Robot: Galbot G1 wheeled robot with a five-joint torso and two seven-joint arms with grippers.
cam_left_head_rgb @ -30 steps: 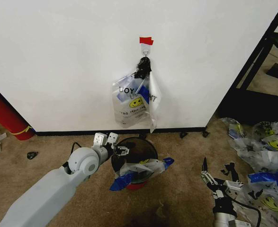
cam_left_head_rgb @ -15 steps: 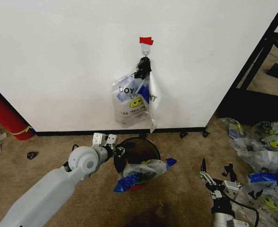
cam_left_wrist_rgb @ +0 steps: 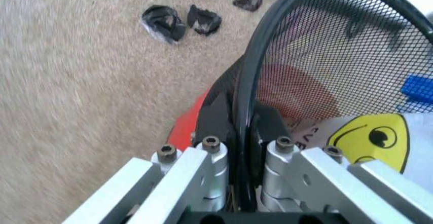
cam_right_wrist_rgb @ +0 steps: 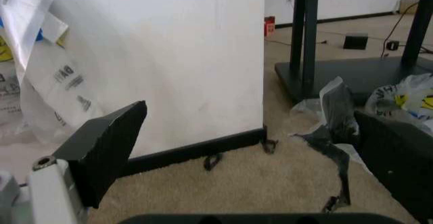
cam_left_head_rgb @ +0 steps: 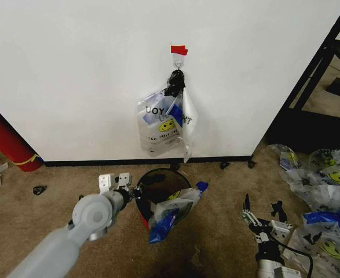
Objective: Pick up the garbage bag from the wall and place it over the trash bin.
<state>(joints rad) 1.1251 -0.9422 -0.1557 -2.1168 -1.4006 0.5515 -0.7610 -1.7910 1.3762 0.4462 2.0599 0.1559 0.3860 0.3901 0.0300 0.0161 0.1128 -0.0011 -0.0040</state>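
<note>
The trash bin (cam_left_head_rgb: 158, 184), black mesh with a red base, stands on the carpet below the wall (cam_left_head_rgb: 71, 69) and leans toward my left arm. My left gripper (cam_left_head_rgb: 136, 194) is shut on its rim. In the left wrist view the rim (cam_left_wrist_rgb: 257, 67) runs between the two fingers of that gripper (cam_left_wrist_rgb: 242, 115). The garbage bag (cam_left_head_rgb: 175, 205) droops over the bin's near right side, partly inside, its blue handles hanging out. Its yellow smiley (cam_left_wrist_rgb: 370, 133) lies against the mesh. My right gripper (cam_left_head_rgb: 252, 219) hovers open low at the right, apart from the bin, and shows open in its own view (cam_right_wrist_rgb: 247, 127).
A thick bunch of bags (cam_left_head_rgb: 165, 124) hangs from the hook (cam_left_head_rgb: 178, 58) under red tape. A red cylinder (cam_left_head_rgb: 4, 139) leans at the left wall. Loose bags (cam_left_head_rgb: 326, 197) pile on the carpet at the right, beside a black stand (cam_left_head_rgb: 320, 75).
My left arm has drawn back to the left with the rim in its grip. The bin has tipped and shifted with it, and the bag has sagged lower down the bin's front.
</note>
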